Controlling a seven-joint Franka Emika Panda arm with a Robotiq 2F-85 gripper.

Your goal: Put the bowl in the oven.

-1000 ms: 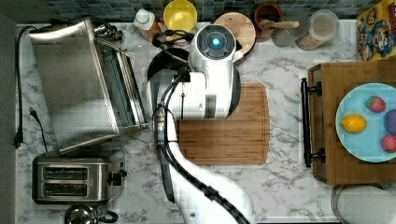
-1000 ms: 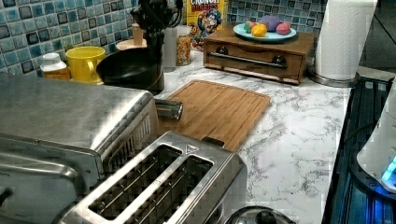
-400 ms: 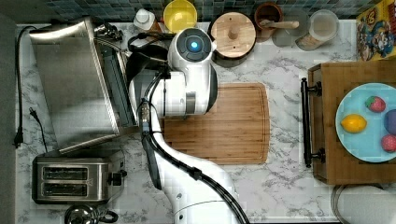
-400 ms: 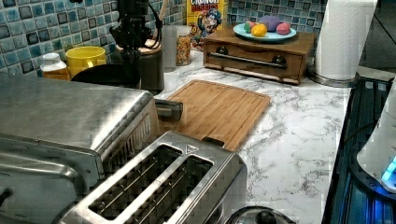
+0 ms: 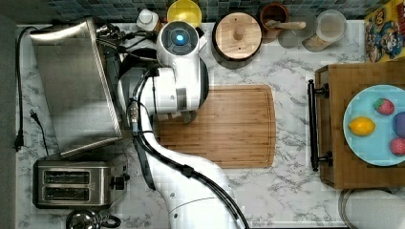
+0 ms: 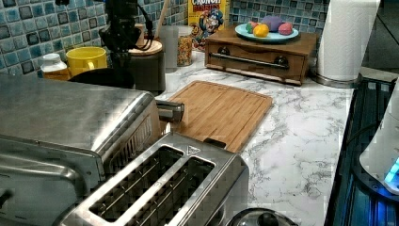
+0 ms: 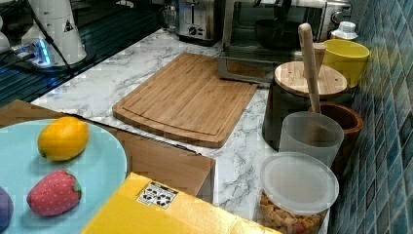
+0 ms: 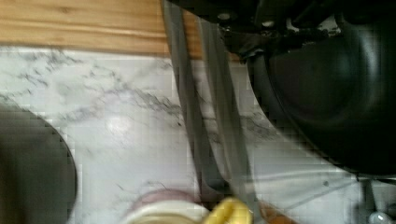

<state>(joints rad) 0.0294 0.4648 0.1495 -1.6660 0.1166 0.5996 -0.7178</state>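
My jaws pinch the rim of the bowl (image 8: 336, 98), carrying it at the oven (image 5: 71, 86) mouth, over the open door. Close by: one yellow mug (image 6: 86, 59), one lidded pot (image 5: 238, 34), one cutting board (image 5: 224, 125), one toaster (image 5: 71, 184) on the counter (image 5: 286, 191).

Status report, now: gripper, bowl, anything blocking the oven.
Gripper clamped on the bowl rim. Bowl held at the oven mouth, door dropped open. Nothing seen blocking the opening; yellow mug and lidded pot close beside.
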